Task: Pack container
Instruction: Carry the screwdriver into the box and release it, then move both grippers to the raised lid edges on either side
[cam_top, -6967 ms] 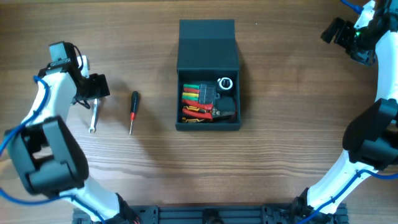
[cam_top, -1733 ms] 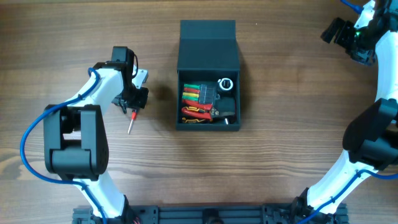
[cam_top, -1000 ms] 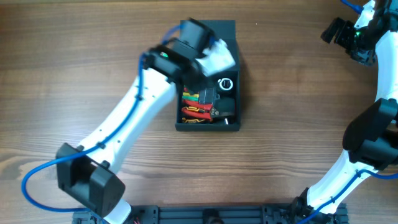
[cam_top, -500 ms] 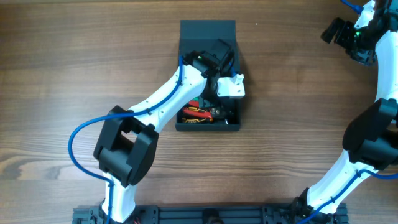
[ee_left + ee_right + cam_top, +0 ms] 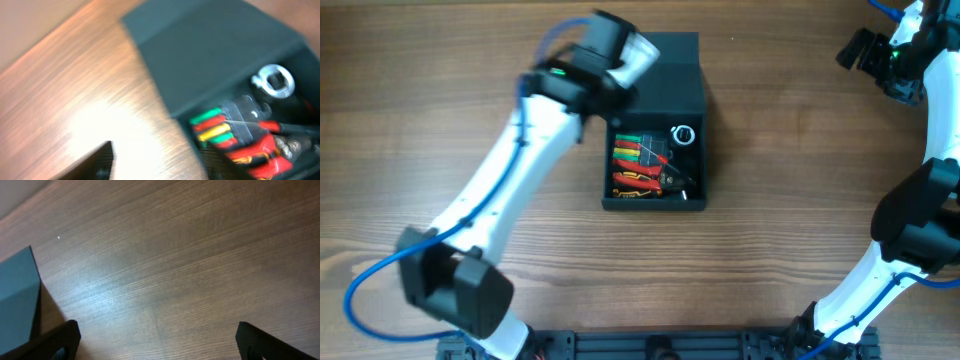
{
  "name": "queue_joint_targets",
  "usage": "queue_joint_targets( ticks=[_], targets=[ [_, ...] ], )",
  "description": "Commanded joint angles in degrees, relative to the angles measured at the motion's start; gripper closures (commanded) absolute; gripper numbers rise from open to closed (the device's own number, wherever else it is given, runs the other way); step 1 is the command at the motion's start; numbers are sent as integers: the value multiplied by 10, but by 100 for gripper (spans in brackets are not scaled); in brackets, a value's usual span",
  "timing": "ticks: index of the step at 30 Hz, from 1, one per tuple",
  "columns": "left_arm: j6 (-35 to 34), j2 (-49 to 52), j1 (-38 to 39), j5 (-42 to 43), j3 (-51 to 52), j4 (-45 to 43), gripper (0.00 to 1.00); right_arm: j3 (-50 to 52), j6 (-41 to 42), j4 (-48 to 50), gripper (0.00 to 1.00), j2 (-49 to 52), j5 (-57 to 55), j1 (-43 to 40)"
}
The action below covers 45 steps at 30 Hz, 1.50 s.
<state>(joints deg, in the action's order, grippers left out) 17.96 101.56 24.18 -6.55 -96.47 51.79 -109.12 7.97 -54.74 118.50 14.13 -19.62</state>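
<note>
The container (image 5: 660, 80) stands open mid-table, its flat lid folded back. Inside lie red-handled pliers (image 5: 640, 182), coloured tools, a silver ring-shaped piece (image 5: 682, 134) and a red-and-black screwdriver (image 5: 658, 156). My left gripper (image 5: 610, 70) is motion-blurred above the lid's left edge and holds nothing. The left wrist view shows the lid (image 5: 215, 45), the screwdriver (image 5: 272, 126) and one finger (image 5: 102, 160) over bare wood. My right gripper (image 5: 880, 55) hangs open and empty at the far right corner (image 5: 160, 350).
The wooden table (image 5: 800, 250) lies around the container. The container's corner (image 5: 17, 300) shows at the left edge of the right wrist view. The arm bases stand along the front edge.
My left arm carried the screwdriver from the table's left into the container, let it go there, and has swung back up and left over the lid. The right arm has not moved.
</note>
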Motion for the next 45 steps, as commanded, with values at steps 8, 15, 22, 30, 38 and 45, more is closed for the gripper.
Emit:
queue_joint_targets(
  ticks=[8,15,22,30,38,45],
  targets=[
    [-246,72,-180,211,-5,-90,82,-6,206,100,0,12,108,13],
    [-308,181,-245,418,-5,-139,96,-6,161,112,21,21,156,38],
    [-351,256,-238,513,-5,-177,96,-3,130,144,96,98,280,82],
    [-379,290,-233,489,-5,-191,96,-3,132,211,96,248,421,135],
    [-412,332,-226,483,-5,-205,96,-3,117,217,96,273,423,200],
    [-474,338,-210,521,-5,-336,96,-3,118,237,96,273,419,218]
  ],
)
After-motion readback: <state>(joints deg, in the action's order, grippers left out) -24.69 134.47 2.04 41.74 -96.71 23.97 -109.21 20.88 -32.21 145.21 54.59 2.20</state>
